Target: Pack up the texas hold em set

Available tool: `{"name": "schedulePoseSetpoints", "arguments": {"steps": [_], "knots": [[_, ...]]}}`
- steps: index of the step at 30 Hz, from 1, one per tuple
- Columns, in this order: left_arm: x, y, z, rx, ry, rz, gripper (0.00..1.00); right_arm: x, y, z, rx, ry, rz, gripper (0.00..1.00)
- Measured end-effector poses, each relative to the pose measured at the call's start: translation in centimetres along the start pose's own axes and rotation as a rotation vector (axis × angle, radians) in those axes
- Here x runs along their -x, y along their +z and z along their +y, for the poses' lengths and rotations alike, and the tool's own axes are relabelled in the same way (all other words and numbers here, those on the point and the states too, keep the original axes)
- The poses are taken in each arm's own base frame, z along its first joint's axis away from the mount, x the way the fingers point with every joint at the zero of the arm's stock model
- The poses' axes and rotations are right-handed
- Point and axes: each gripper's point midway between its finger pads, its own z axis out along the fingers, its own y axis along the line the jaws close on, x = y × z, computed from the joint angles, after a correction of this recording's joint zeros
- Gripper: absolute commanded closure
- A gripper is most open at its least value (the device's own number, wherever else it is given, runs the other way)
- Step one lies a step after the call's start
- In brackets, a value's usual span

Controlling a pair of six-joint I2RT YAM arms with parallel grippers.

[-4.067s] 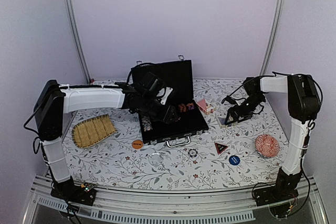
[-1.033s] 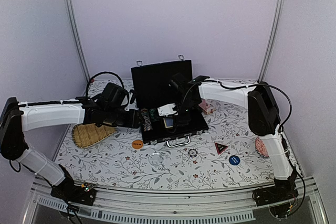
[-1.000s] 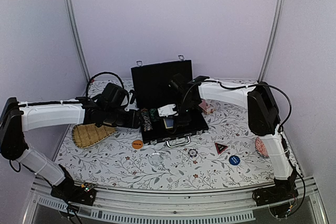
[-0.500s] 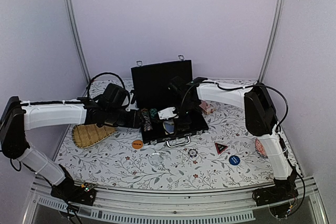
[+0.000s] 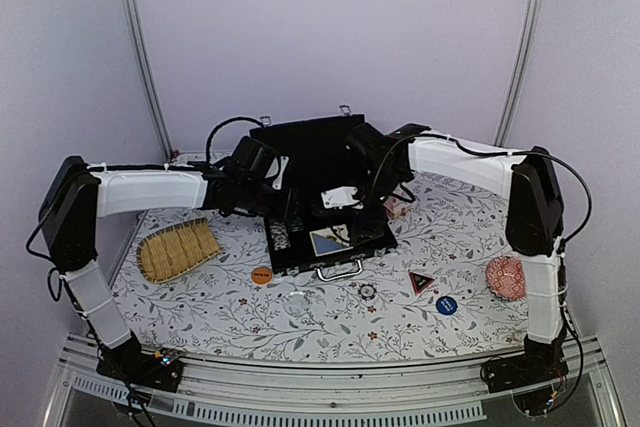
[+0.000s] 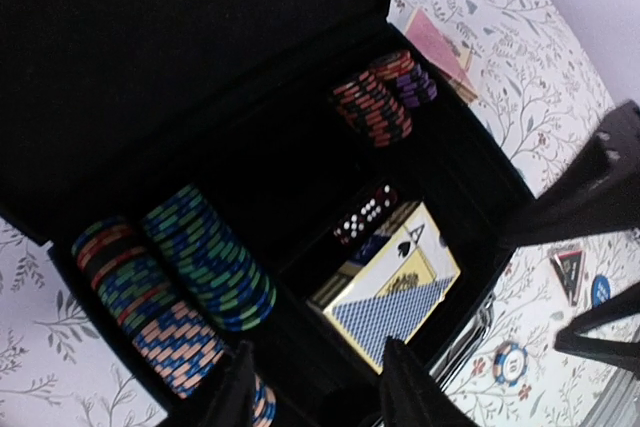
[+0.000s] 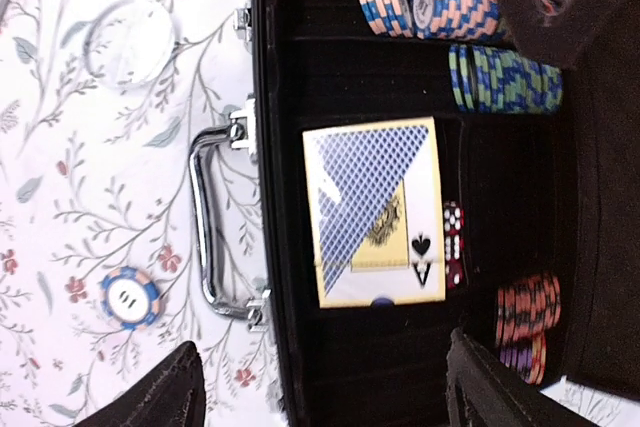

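The black case (image 5: 372,234) lies open at mid-table with its lid upright. A blue-and-yellow card deck (image 5: 330,240) lies in its front compartment, with red dice (image 7: 453,247) beside it and chip stacks (image 6: 190,277) at both ends. My left gripper (image 6: 315,399) hovers open and empty over the case's left part (image 5: 286,203). My right gripper (image 7: 320,402) is open wide and empty above the deck (image 7: 375,212), near the silver handle (image 7: 212,222); in the top view it (image 5: 347,209) is over the case's middle. A pink deck (image 6: 438,45) lies outside the case on the right.
On the table in front of the case lie an orange disc (image 5: 261,274), a clear disc (image 5: 297,299), a loose chip (image 5: 367,291), a red-and-black triangle (image 5: 421,281) and a blue disc (image 5: 446,305). A straw tray (image 5: 178,249) is left, a red patterned bowl (image 5: 505,277) right.
My right gripper has lifted back off the card deck, which now lies uncovered in the case. My left gripper has moved right and up, from the case's left side to above it.
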Motion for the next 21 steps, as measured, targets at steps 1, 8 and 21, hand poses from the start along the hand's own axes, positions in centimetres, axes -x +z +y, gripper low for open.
{"name": "schedulePoseSetpoints", "arguments": {"steps": [1,8,21], "knots": [[0.5,0.5,-0.2,-0.003,0.009,-0.004,0.67,-0.5,-1.9,0.8,-0.007,0.031,-0.021,0.17],[1.1,6.0,-0.7,-0.013,0.063,0.036,0.99,-7.5,-8.4,2.7,-0.137,0.303,-0.113,0.22],[-3.3,11.8,-2.0,-0.014,0.132,0.194,1.00,-18.1,-8.0,7.9,-0.236,0.763,-0.216,0.23]]}}
